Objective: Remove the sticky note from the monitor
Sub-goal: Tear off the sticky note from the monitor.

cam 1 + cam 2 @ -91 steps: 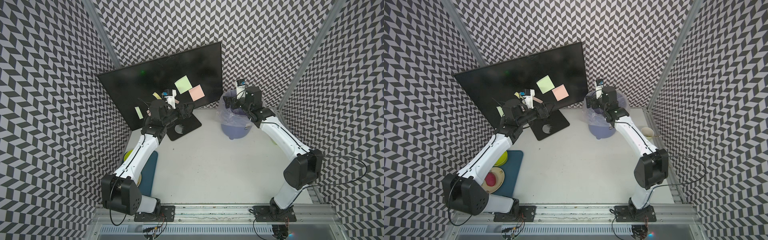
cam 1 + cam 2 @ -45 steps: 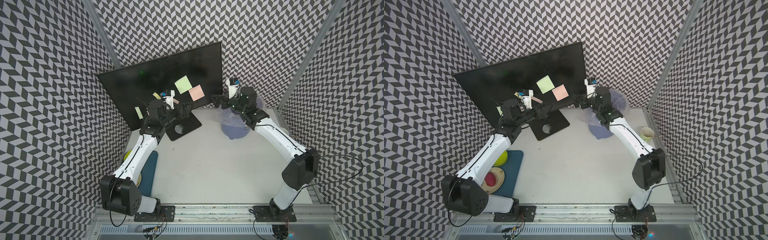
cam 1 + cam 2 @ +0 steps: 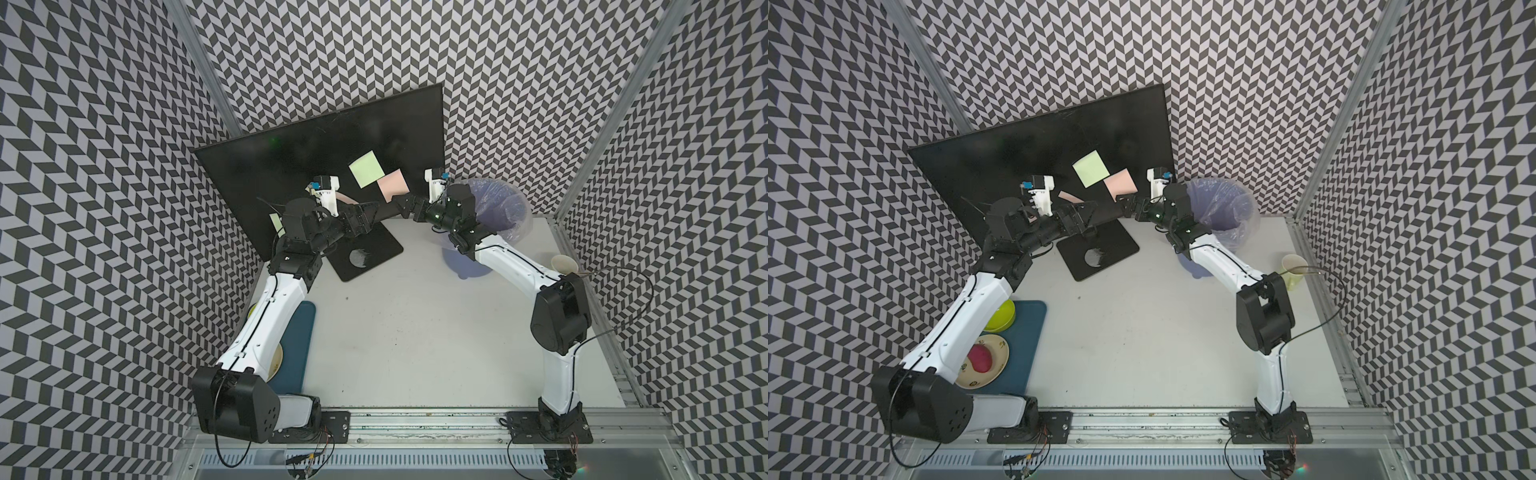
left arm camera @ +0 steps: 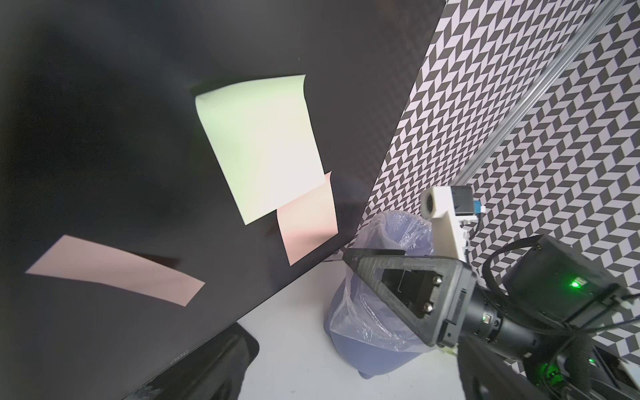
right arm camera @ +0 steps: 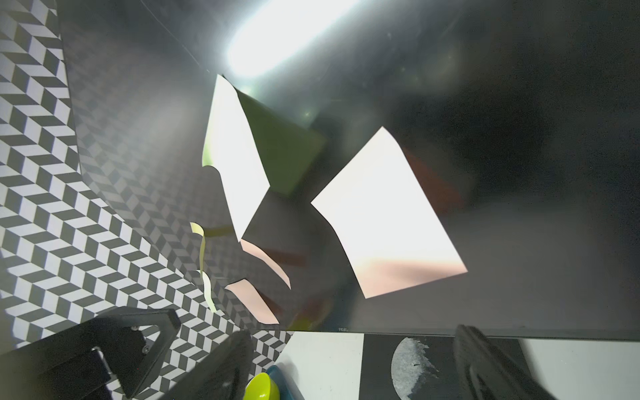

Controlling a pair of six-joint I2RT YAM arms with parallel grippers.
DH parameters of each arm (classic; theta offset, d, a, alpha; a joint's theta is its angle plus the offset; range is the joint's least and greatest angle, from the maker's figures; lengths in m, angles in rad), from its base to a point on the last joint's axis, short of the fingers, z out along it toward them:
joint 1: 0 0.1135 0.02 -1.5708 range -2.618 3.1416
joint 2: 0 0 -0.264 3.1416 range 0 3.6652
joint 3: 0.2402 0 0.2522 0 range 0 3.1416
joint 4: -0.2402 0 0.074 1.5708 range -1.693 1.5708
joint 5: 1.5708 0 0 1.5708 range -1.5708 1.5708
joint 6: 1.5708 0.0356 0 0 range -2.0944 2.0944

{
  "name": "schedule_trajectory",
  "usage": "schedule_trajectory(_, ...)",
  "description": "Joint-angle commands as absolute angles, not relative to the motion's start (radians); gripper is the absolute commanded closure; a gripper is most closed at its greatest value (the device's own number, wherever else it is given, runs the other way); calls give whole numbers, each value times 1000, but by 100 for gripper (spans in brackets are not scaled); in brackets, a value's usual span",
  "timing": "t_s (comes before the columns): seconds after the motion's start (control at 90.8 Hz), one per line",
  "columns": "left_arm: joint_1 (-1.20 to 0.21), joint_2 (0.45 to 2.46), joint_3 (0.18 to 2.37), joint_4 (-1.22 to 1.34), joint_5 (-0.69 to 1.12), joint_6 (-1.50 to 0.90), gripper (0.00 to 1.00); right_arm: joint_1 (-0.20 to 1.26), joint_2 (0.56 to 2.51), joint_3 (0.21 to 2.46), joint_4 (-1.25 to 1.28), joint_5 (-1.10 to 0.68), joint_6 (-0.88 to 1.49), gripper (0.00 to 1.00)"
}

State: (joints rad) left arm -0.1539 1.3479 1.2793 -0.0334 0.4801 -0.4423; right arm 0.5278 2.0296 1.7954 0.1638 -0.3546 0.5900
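The black monitor (image 3: pixel 291 166) (image 3: pixel 1017 166) stands at the back and carries several sticky notes. A green sticky note (image 3: pixel 365 169) (image 4: pixel 259 145) overlaps a pink sticky note (image 3: pixel 392 184) (image 5: pixel 388 214) near the screen's lower right. Another pink note (image 4: pixel 110 270) sits lower on the screen. My right gripper (image 3: pixel 400 203) (image 5: pixel 353 367) is open and empty. Its fingertip (image 4: pixel 348 254) is just off the pink sticky note's lower corner, close to the screen's bottom edge. My left gripper (image 3: pixel 368 210) (image 3: pixel 1090 208) hangs open and empty in front of the screen's lower middle.
The monitor's square base (image 3: pixel 365 253) lies under both grippers. A purple bin with a clear bag (image 3: pixel 498 208) (image 4: pixel 374 311) stands just right of the monitor. A cup (image 3: pixel 1293 266) is at the right wall. A blue tray (image 3: pixel 1025 345) with a bowl (image 3: pixel 1003 316) and plate (image 3: pixel 984 357) lies under the left arm.
My right arm has swung left from above the bin to the screen's lower right, beside the pink note, its jaws narrowing slightly. The left arm has barely moved.
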Motion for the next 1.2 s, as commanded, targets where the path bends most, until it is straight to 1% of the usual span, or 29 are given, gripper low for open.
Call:
schedule_trajectory(0.0,-142,1317,1274,-49,501,-430,0,537,2041,1828,283,-363,639,7)
schedule_trajectory(0.375,-122,1303,1260,-49,511,-431,0,536,2153,1906,337,-363,639,7)
schedule_trajectory(0.507,-121,1301,1260,-52,512,-430,0,535,2193,1969,312,-363,639,7)
schedule_trajectory(0.661,-120,1299,1264,-62,510,-424,0,537,2210,1988,312,-363,639,7)
schedule_trajectory(0.705,-120,1298,1264,-66,510,-421,0,537,2210,1988,305,-363,649,7)
schedule_trajectory(0.716,-120,1297,1264,-68,509,-421,0,537,2209,1987,297,-363,726,7)
schedule_trajectory(0.727,-120,1297,1264,-68,509,-420,0,537,2207,1986,297,-398,765,9)
schedule_trajectory(0.76,-119,1295,1264,-69,507,-419,0,537,2201,1976,292,-408,799,10)
schedule_trajectory(0.991,-120,1305,1254,-53,516,-435,0,537,2153,1879,307,-374,814,7)
schedule_trajectory(1.19,-121,1304,1253,-53,516,-436,0,535,2160,1879,325,-382,816,7)
